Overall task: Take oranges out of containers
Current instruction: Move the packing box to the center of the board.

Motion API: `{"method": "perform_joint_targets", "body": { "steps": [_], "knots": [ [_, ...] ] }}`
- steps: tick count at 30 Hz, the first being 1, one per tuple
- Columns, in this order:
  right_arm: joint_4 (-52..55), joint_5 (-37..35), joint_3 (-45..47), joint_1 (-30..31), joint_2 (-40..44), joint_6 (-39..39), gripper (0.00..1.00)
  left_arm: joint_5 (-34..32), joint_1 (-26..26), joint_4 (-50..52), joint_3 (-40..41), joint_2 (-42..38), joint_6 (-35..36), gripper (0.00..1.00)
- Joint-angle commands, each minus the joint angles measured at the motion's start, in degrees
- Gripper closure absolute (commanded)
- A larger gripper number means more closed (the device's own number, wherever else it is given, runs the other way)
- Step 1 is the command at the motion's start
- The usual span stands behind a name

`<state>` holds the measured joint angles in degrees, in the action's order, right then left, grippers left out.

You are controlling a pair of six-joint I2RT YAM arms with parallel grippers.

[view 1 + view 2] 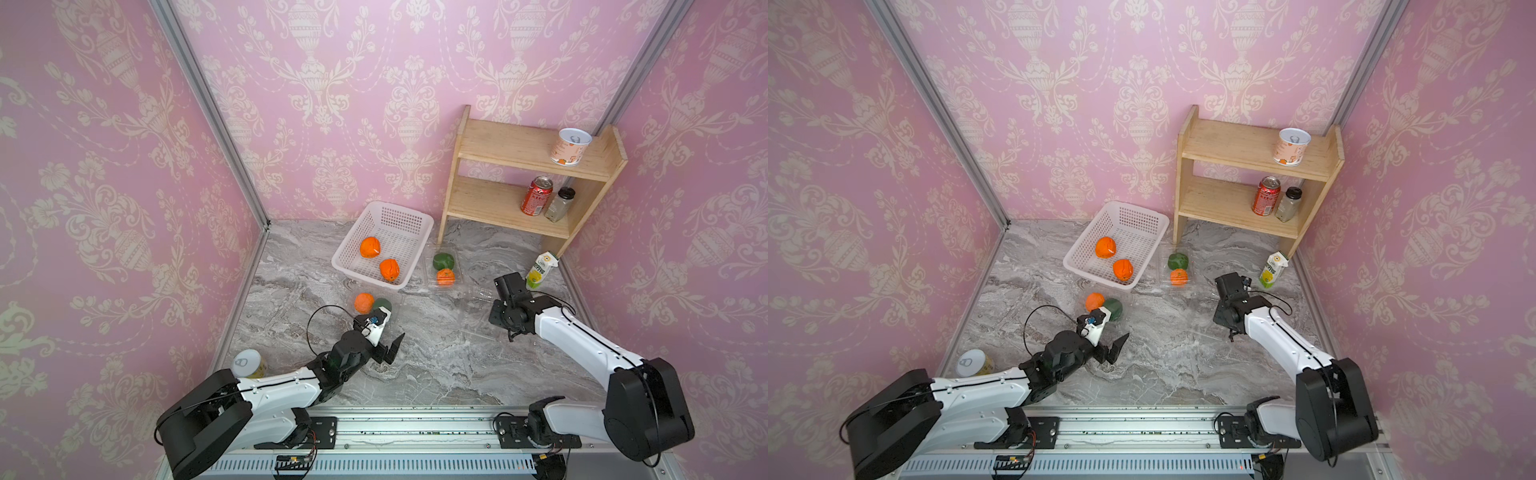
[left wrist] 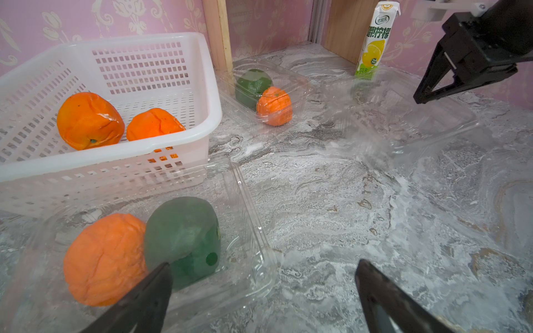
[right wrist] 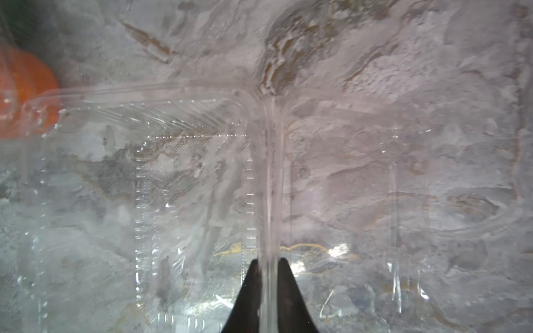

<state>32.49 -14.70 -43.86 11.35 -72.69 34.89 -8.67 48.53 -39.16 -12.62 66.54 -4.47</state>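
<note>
**Bench Layout, Back to Front**

On the bench (image 1: 436, 365), the basket (image 1: 401, 220) sits at the back middle with a pair of oranges (image 1: 370, 247) inside. Just right of it lies the far container (image 2: 304, 89), holding the far orange (image 1: 445, 277) in front of a second fruit (image 1: 443, 261). Just before the basket lies the near container (image 2: 251, 219), with its near orange (image 1: 364, 302) left of another fruit (image 1: 382, 304). The third container (image 2: 418, 135) lies right of centre. The shelf (image 1: 511, 145) stands back right, with a tub (image 1: 572, 146) above and a can (image 1: 536, 195) and jar (image 1: 560, 203) below.

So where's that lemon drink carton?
In both top views the carton stands at the far right, beside the foot of the wooden shelf.
</note>
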Motion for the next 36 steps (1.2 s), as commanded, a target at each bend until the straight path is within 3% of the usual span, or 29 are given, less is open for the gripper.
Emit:
{"method": "perform_joint_targets", "body": {
  "steps": [1,5,12,13,15,21,28,33,36],
  "knots": [
    [3.3,1.0,2.1,-4.6,3.4,-3.9,0.85,1.2,-0.5,0.0,-1.5,0.3,-1.5,0.01],
    [3.5,2.4,1.8,-9.4,4.0,-6.6,0.85,1.3,-0.5,0.0,-1.6,0.4,-1.6,0.01],
    [3.0,6.1,-2.5,-16.1,-2.1,-9.9,0.83,1.0,-0.5,0.6,-1.8,0.4,-1.6,0.01],
    [3.0,6.2,-3.0,-16.2,-2.6,-10.0,0.78,0.8,-0.5,0.7,-1.8,0.2,-1.6,0.01],
    [2.0,7.8,-3.6,-16.3,-2.8,-11.1,0.42,0.9,-0.4,0.7,-1.8,0.3,-1.7,0.01],
    [-0.1,9.8,-1.6,-16.3,2.7,-12.0,0.22,2.7,-0.5,0.2,-2.1,1.2,-1.8,0.01],
    [2.4,14.7,0.8,-15.3,13.4,-13.6,0.17,12.5,-0.5,-3.5,-2.6,1.3,-5.2,0.01],
    [1.9,16.6,0.4,-12.9,17.9,-13.3,0.15,7.3,-0.5,2.5,-5.8,2.1,-4.1,0.01],
    [-0.5,23.2,-1.8,-12.6,16.7,-11.4,0.15,4.6,-0.5,5.4,-9.3,4.4,-6.9,0.01]
  ]
}}
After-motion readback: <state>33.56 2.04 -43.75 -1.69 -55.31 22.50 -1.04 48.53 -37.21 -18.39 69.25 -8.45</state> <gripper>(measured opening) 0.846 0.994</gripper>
